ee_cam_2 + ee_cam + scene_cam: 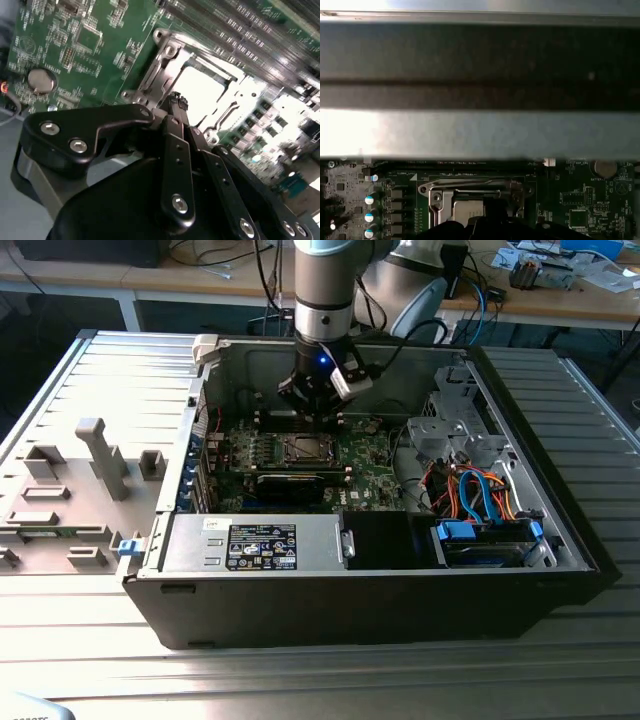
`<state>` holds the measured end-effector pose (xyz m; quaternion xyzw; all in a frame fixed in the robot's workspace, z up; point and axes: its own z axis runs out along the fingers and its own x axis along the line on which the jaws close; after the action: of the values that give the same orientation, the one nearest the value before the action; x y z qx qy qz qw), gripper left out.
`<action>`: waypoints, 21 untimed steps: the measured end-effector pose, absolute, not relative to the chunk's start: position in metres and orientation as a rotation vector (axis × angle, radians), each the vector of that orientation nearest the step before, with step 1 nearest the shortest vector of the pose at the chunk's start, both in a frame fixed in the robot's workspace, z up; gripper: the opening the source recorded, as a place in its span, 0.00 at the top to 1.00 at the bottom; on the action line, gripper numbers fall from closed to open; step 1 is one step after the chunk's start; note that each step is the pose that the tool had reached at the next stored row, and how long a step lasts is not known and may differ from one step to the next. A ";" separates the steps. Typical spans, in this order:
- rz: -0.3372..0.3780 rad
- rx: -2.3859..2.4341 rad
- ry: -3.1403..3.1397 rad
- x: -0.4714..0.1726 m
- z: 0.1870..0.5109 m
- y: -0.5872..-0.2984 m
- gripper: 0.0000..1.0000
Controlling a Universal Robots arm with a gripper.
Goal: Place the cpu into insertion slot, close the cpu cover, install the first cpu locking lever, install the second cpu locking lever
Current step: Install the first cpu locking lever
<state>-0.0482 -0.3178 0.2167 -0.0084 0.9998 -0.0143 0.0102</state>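
My gripper [312,420] hangs inside the open computer case, just above the far edge of the cpu socket [303,448] on the green motherboard. In the second wrist view its black fingers [172,145] are pressed together into one narrow tip, the gripper [176,98] shut with nothing visible between them. That tip sits at the edge of the cpu cover [240,95], which lies flat around the bright silver cpu [200,90]. The first wrist view shows the cpu cover [470,189] down over the cpu [465,210], with a thin metal lever [470,182] along one side.
Memory slots [240,30] run beside the socket. A power supply [255,545] and a drive bay with blue and orange cables [480,495] line the near side of the case. The case wall [480,135] stands close behind the socket. A grey fixture tray [70,490] lies at the exterior view's left.
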 end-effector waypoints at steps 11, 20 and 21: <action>-0.045 -0.026 3.121 -0.048 0.247 -0.335 0.89; -0.045 -0.026 3.121 -0.048 0.256 -0.335 0.89; -0.045 -0.026 3.121 -0.048 0.256 -0.335 0.89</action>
<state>-0.0481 -0.3352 0.2557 -0.0084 0.9998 -0.0145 0.0102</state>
